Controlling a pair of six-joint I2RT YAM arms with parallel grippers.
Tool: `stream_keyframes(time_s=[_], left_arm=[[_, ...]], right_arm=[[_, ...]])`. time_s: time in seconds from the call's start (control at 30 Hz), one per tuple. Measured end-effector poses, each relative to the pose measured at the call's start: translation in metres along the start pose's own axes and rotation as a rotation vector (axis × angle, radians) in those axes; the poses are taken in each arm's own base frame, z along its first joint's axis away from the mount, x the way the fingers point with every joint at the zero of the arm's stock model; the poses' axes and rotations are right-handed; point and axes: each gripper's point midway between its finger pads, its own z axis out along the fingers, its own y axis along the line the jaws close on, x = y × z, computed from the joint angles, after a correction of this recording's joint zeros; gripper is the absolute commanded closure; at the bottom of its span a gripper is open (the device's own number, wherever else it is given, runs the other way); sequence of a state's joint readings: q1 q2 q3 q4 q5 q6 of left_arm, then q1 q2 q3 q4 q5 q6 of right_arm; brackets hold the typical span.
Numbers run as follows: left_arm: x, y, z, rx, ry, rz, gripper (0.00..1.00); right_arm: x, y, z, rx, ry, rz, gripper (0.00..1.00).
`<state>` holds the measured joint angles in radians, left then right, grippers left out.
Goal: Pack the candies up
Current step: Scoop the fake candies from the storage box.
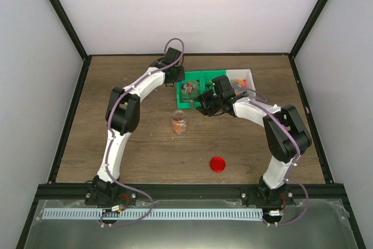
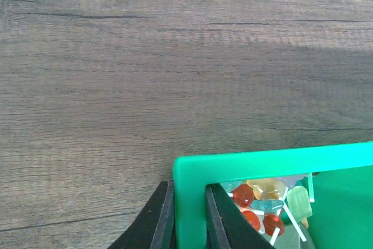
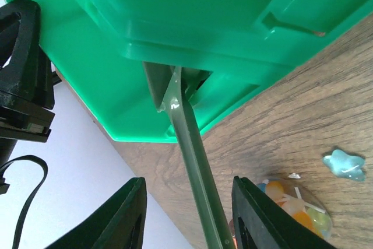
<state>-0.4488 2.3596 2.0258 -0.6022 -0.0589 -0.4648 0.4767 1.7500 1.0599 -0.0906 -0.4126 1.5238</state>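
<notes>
**Left jaws clamped on the bin wall, right jaws apart beneath it**

The left gripper is closed on the corner wall of the green bin. The right gripper stands parted at the bin's near edge, with a thin grey-green strip running between its fingers. Candies lie inside the bin. More fill the clear jar, which stands just in front of it. One pale blue star-shaped sweet lies loose on the wood beside the jar. A white bin adjoins the green one. The red lid lies well apart, nearer the arm bases. The table is dark, grained wood. Plain white walls and black frame posts enclose it.
</notes>
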Motion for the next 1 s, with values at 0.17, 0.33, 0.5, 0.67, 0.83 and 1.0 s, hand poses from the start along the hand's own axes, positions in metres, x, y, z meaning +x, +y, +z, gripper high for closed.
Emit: stream_keyframes(time_s=[0.17, 0.33, 0.5, 0.67, 0.83, 1.0], left_arm=[[0.000, 0.000, 0.000, 0.000, 0.000, 0.000, 0.96], [0.000, 0.000, 0.000, 0.001, 0.001, -0.001, 0.96], [0.001, 0.000, 0.000, 0.003, 0.002, -0.002, 0.96], [0.002, -0.001, -0.001, 0.008, 0.004, -0.003, 0.96], [0.003, -0.001, -0.001, 0.012, 0.007, -0.003, 0.96], [0.003, -0.001, -0.001, 0.014, 0.007, -0.003, 0.96]], right_arm=[[0.008, 0.001, 0.003, 0.000, 0.010, 0.004, 0.60], [0.020, -0.001, 0.007, 0.011, 0.020, 0.005, 0.72], [0.022, -0.004, 0.008, 0.024, 0.016, 0.013, 0.67], [0.026, -0.008, 0.009, 0.039, 0.019, 0.016, 0.62], [0.032, -0.018, 0.012, 0.057, 0.030, 0.021, 0.68], [0.033, -0.023, 0.012, 0.066, 0.032, 0.024, 0.76]])
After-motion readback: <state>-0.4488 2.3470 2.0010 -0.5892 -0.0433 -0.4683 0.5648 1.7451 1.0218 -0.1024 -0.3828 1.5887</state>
